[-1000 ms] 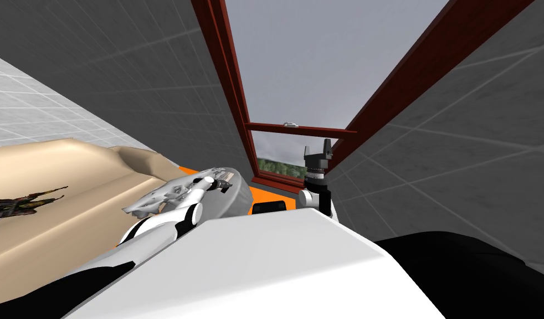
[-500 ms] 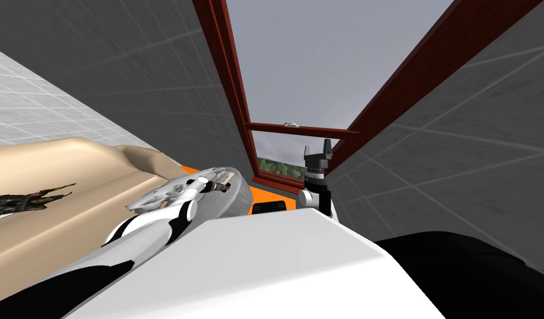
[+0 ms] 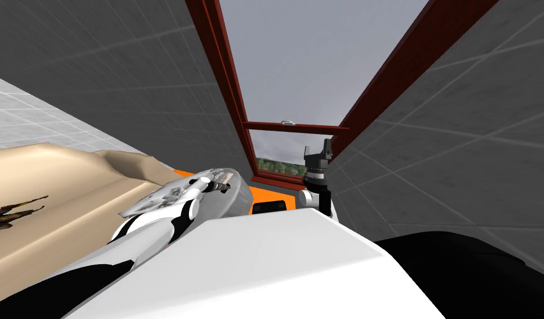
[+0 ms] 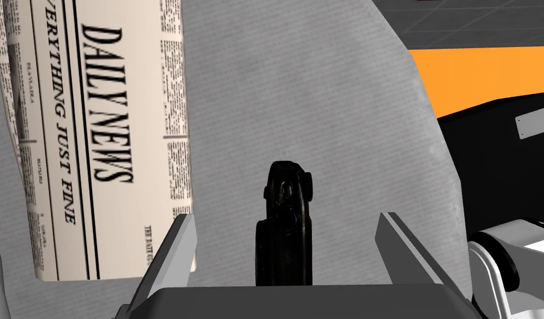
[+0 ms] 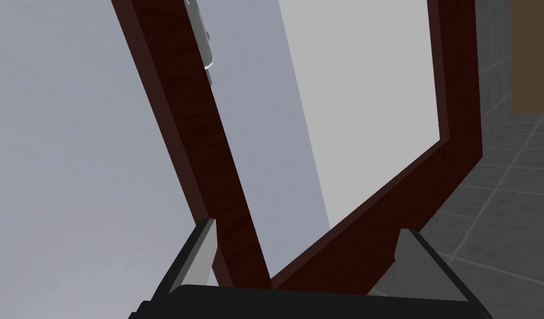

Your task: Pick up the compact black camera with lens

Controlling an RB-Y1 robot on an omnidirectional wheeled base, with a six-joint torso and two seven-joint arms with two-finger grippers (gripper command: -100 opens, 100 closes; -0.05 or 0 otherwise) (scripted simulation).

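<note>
The small black camera [image 4: 285, 221] stands on its edge on a grey tabletop [image 4: 298, 99], its narrow side facing my left hand. My left gripper [image 4: 286, 217] is open, one finger on each side of the camera with a clear gap to both. In the head view the left gripper [image 3: 218, 183] reaches over the round grey table [image 3: 239, 200]. My right gripper [image 3: 318, 150] is raised in front of the window, fingers open and empty [image 5: 307, 227].
A folded newspaper [image 4: 99, 138] lies on the grey table beside the camera. Past the table's edge are an orange surface [image 4: 487, 72] and a black box-like object [image 4: 498, 144]. A beige cushioned piece of furniture [image 3: 55, 188] lies to my left.
My head view has swung a little, so the beige furniture and window sit further left. My left forearm has shifted slightly; its hand stays over the grey table.
</note>
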